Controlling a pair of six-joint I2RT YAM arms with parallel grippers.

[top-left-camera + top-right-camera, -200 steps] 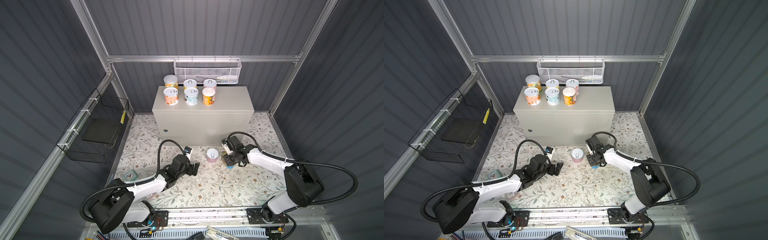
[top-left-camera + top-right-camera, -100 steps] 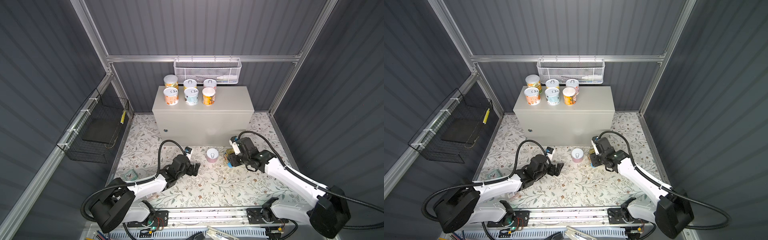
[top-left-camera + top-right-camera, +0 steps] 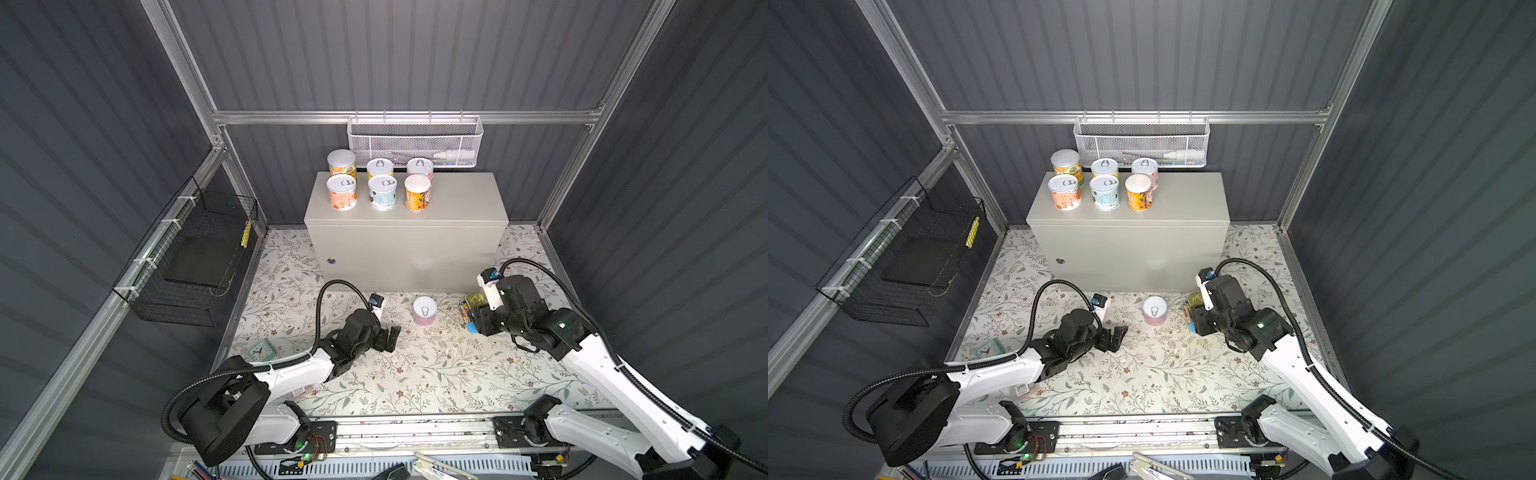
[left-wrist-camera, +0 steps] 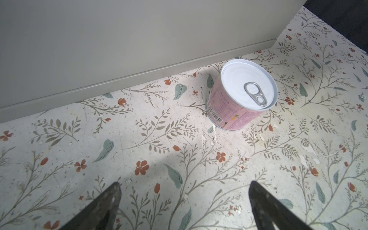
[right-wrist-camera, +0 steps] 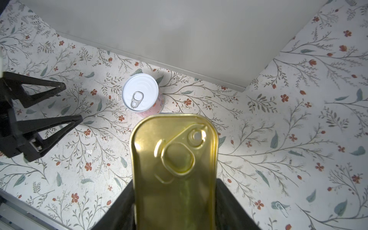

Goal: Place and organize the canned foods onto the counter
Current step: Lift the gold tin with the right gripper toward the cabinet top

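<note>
wire comes first: at the far left we see a black wire basket (image 3: 187,257) hung on the side wall. below it a small teal clock (image 3: 261,351) lies on the floral mat (image 3: 436,374), near the mat's left edge. next we meet the left gripper (image 3: 391,333), low over the mat, jaws spread wide with nothing between them. in the left wrist view its dark fingertips (image 4: 113,197) frame only bare mat.

just right of it stands the pink can (image 3: 424,311), upright on the mat with its white pull-tab lid up. it is near the foot of the counter (image 3: 407,241) and apart from both grippers.

the counter, a beige-grey cabinet, sits mid-scene against the back wall. on the left part of its top we count six cans in two rows. the front row holds a peach can (image 3: 341,192), a blue can (image 3: 382,193) and an orange can (image 3: 417,192). behind them stand a plain-lidded orange can (image 3: 341,163), a middle back can (image 3: 380,167) whose label is mostly hidden, and a pale pink can (image 3: 419,167). a white mesh basket (image 3: 415,141) hangs on the rail above.

further right, the right gripper (image 3: 469,313) is clamped on the gold tin (image 3: 473,300), holding it over the mat before the counter's right front corner, to the right of the pink can. in the right wrist view we see the fingers (image 5: 229,201) pressing the tin's long sides, its pull-tab face toward the camera. a paper clip (image 5: 280,208) lies on the mat in that same view.
</note>
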